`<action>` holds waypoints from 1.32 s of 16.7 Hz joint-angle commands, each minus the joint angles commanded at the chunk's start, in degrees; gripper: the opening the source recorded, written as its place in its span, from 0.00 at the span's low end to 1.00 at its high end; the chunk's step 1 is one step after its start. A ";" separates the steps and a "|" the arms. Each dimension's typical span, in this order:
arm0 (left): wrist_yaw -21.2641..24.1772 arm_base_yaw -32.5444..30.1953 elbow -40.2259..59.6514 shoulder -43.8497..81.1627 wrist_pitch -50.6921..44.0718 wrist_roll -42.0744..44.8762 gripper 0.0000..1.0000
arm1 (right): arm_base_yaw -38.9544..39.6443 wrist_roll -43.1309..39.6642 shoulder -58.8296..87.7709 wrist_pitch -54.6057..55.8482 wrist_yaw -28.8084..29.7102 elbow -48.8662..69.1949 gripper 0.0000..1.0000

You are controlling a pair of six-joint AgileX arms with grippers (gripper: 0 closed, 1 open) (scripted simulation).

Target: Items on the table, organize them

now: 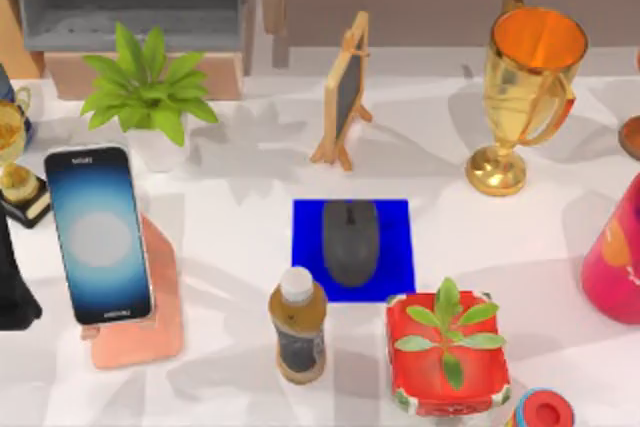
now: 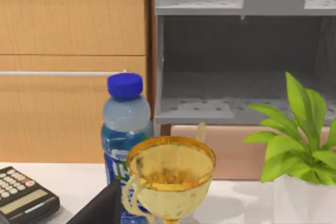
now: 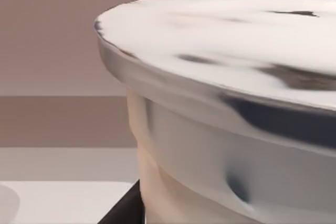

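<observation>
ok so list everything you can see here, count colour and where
mouse: 1, dark grey, on the blue mat
blue mat: 1, table centre
smartphone: 1, black edge, blue-white screen, propped on the pink stand at left
pink stand: 1, under the phone
brown bottle: 1, white cap, in front of the mat
gold trophy: 1, back right
small chalkboard: 1, wood frame, back centre
green plant: 1, white pot, back left
red planter: 1, front right
blue-capped bottle: 1, behind a second gold trophy
calculator: 1, dark
table: 1, white
grippers: fingers not seen
</observation>
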 joint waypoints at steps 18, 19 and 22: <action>0.00 0.00 0.00 0.00 0.00 0.00 1.00 | 27.63 1.53 -18.05 -17.85 15.36 15.46 0.00; 0.00 0.00 0.00 0.00 0.00 0.00 1.00 | 29.71 1.60 -18.33 -20.44 17.34 16.73 0.00; 0.00 0.00 0.00 0.00 0.00 0.00 1.00 | 35.32 1.58 -18.28 -28.30 23.68 21.04 0.00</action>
